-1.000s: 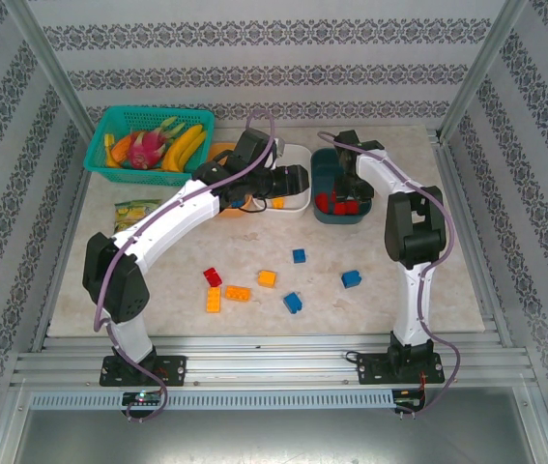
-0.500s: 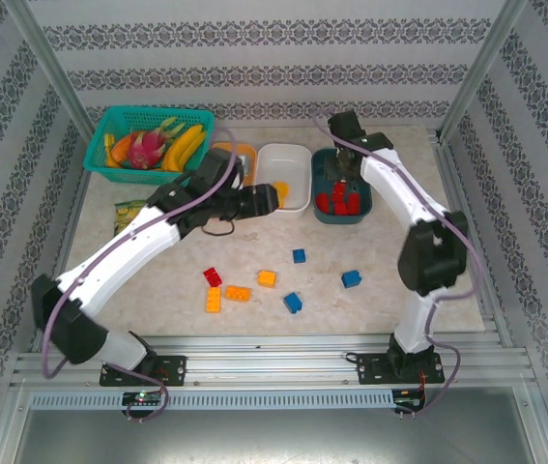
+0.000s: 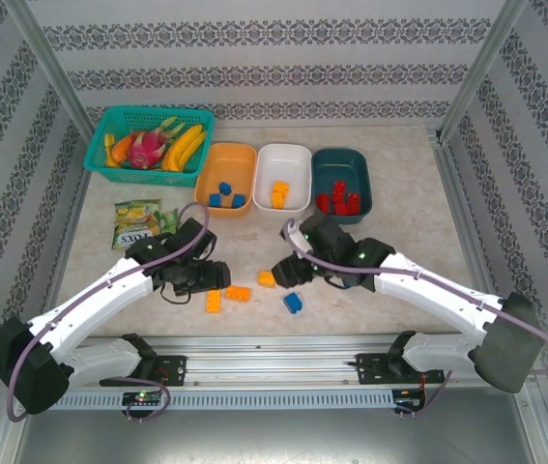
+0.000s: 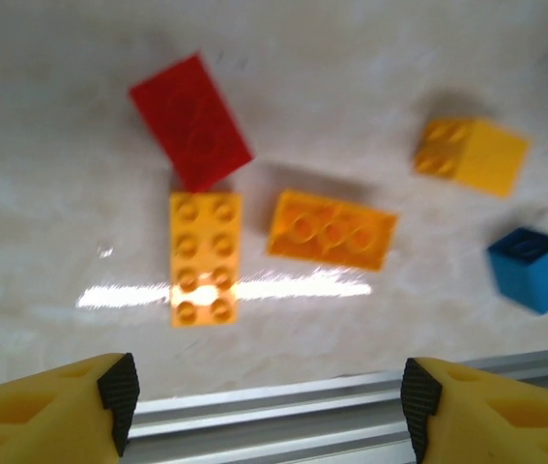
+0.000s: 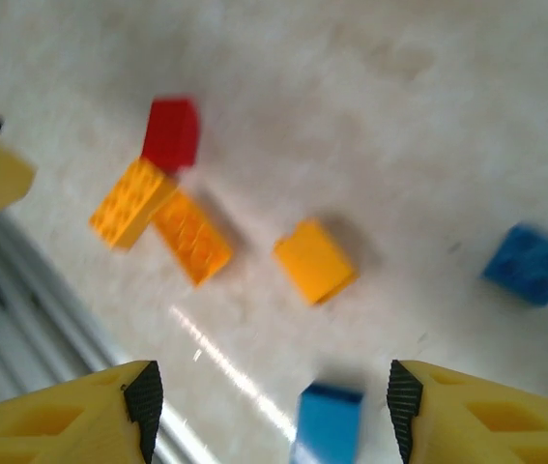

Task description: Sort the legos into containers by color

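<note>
Well, the smooth pale worktop (image 3: 428,242) held a lattice basket (image 3: 109,130) of toy fruit (image 3: 185,145) beside three shallow rounded trays (image 3: 289,162) with some legos (image 3: 340,201) inside. The left gripper (image 4: 269,396) and the right gripper (image 5: 269,396) hung spread wide, holding nothing, above loose studded legos near the front.

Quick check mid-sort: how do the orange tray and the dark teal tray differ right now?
Contents: the orange tray holds blue bricks, while the dark teal tray holds red bricks.
Place: the orange tray is leftmost in the row and the dark teal tray rightmost, with the white tray between them.
Both are shallow rounded rectangles of like size.
</note>
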You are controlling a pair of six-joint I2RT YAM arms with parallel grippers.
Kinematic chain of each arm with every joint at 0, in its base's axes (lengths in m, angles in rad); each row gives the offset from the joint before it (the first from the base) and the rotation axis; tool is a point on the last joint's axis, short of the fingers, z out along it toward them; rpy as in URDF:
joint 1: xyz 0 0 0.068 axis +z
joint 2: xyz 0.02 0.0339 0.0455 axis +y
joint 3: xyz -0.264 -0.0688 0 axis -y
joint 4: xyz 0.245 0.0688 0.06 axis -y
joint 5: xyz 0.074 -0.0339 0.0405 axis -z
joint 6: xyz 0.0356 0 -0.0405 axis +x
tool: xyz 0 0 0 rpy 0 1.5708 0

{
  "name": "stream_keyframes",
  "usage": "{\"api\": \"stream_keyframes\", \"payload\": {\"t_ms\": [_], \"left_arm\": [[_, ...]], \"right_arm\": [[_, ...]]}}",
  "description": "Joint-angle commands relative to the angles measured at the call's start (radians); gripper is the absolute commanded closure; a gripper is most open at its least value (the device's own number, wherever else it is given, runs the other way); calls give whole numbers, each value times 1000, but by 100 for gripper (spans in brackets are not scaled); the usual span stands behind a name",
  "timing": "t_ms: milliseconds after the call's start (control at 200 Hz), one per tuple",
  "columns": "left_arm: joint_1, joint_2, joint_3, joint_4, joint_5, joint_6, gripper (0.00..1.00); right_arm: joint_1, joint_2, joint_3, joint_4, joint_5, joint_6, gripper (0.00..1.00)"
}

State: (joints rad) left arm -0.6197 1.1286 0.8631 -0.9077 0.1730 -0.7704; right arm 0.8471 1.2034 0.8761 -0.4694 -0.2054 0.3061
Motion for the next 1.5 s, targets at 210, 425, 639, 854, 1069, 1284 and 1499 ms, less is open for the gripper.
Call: {"api": "stream_keyframes", "payload": {"t_ms": [210, 425, 639, 854, 1069, 1284, 1499], "left_arm": [[-28, 145, -63, 22, 65, 139, 26], [-28, 237, -82, 61, 19, 143, 35], [-28, 297, -83, 98, -12, 152, 42], [-30, 345, -79, 131, -31, 157, 48], [-32, 361, -70, 136, -54, 152, 60], [-35, 217, 38, -50, -110, 123, 65], [-19, 226, 308, -168, -74, 124, 65]], "right_arm": [[47, -65, -127, 105, -47, 72, 34], [46, -62, -129, 114, -29, 94, 34], [47, -48, -113, 110, -25, 96, 34], [42, -33, -97, 110, -28, 93, 34], [22, -31, -84, 114, -29, 99, 35], [-32, -75, 18, 68, 61, 120, 35], [-151, -103, 130, 92, 185, 188, 35]]}}
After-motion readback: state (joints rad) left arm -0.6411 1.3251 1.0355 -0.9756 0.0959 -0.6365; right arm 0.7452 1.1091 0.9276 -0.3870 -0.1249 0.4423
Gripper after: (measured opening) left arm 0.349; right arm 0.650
